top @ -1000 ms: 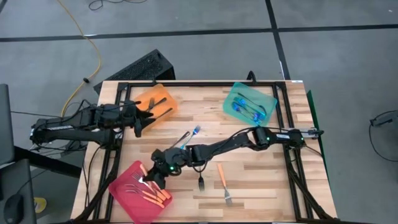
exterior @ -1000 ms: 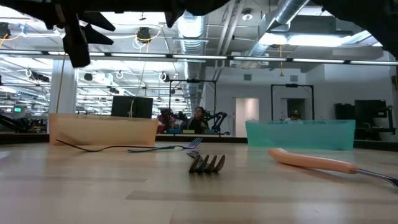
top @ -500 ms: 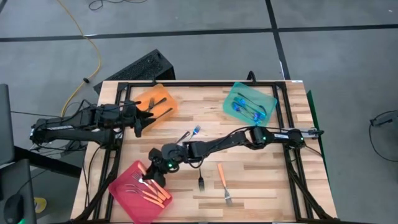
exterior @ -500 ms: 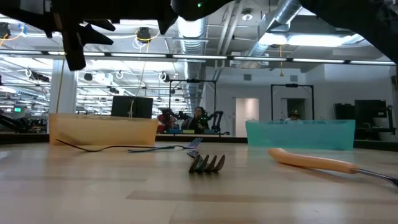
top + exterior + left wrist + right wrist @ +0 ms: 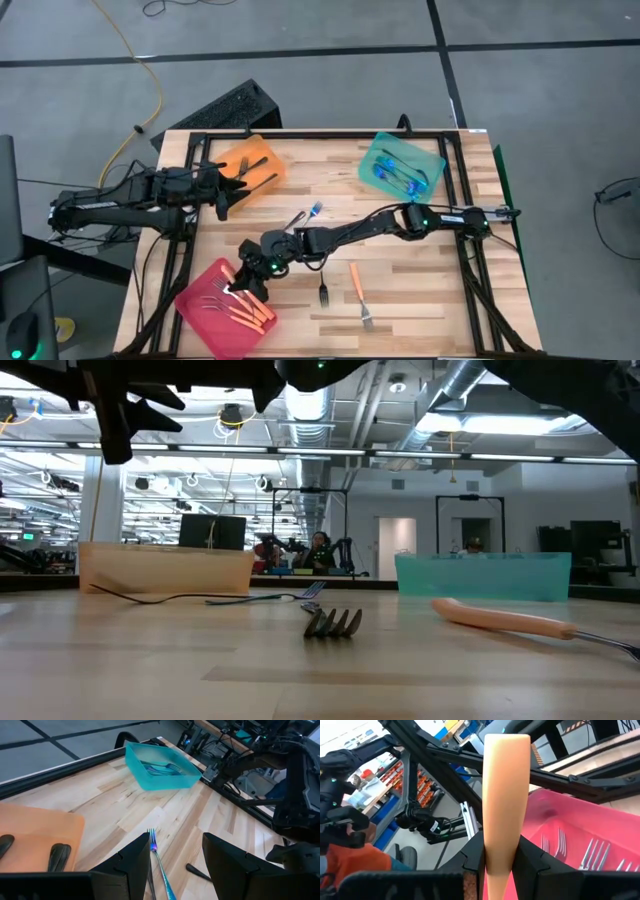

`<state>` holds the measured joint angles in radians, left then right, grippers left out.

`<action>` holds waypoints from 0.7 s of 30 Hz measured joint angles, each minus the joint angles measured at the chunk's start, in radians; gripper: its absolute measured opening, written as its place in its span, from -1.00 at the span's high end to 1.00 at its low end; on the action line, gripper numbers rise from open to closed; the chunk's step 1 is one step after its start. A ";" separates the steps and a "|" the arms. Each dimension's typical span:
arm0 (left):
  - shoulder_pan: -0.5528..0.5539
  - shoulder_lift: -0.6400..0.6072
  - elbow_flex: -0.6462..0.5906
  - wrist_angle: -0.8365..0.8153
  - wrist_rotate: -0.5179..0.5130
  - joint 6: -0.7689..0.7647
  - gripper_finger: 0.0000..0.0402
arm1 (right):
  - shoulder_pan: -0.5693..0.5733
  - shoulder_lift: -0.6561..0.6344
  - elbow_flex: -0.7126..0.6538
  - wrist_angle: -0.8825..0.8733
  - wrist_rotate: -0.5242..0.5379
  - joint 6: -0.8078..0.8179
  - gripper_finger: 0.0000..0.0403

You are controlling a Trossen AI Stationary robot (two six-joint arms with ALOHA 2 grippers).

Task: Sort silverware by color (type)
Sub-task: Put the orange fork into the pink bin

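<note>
My right gripper (image 5: 246,284) reaches across the table to the far-right rim of the pink tray (image 5: 205,318) and is shut on an orange-handled fork (image 5: 506,795). Several orange-handled forks (image 5: 250,312) lie in that tray. My left gripper (image 5: 222,203) hangs open beside the orange tray (image 5: 262,160), which holds dark forks. The teal tray (image 5: 425,160) holds blue forks. On the tabletop lie a blue-handled fork (image 5: 311,212), a dark fork (image 5: 323,292) and an orange-handled fork (image 5: 357,290). In the left wrist view the blue-handled fork (image 5: 161,865) shows between the open fingers. My right gripper pinches the fork's orange handle (image 5: 499,856) between its two fingers (image 5: 472,867). The handle's blunt free end (image 5: 506,745) sticks out past the fingers. The fork is lifted clear above the pink tray's rim. Its tines are hidden behind the gripper.
Black frame rails run along the table's left and right sides (image 5: 462,190). Bare wood lies between the trays in the middle and along the near right. In the low view the dark fork's tines (image 5: 333,622) and the orange handle (image 5: 500,621) lie close in front.
My right gripper has rolled a little about its own axis over the pink tray's rim, still shut on the orange-handled fork. It has held still for the last half second.
</note>
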<state>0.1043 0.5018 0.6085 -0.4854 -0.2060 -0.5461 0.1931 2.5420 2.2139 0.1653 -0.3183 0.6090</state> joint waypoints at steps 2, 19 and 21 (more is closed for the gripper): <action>0.000 0.000 0.000 -0.002 0.000 0.000 0.17 | -0.001 0.017 0.001 0.019 0.000 -0.006 0.56; 0.000 0.000 0.000 -0.050 0.020 -0.012 0.17 | -0.019 0.150 0.088 0.034 -0.060 0.196 0.56; 0.000 -0.001 0.000 -0.050 0.020 -0.013 0.17 | -0.020 0.150 0.090 0.001 -0.051 0.208 0.56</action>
<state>0.1040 0.5011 0.6083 -0.5350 -0.1864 -0.5587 0.1726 2.6919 2.3037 0.1666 -0.3697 0.8171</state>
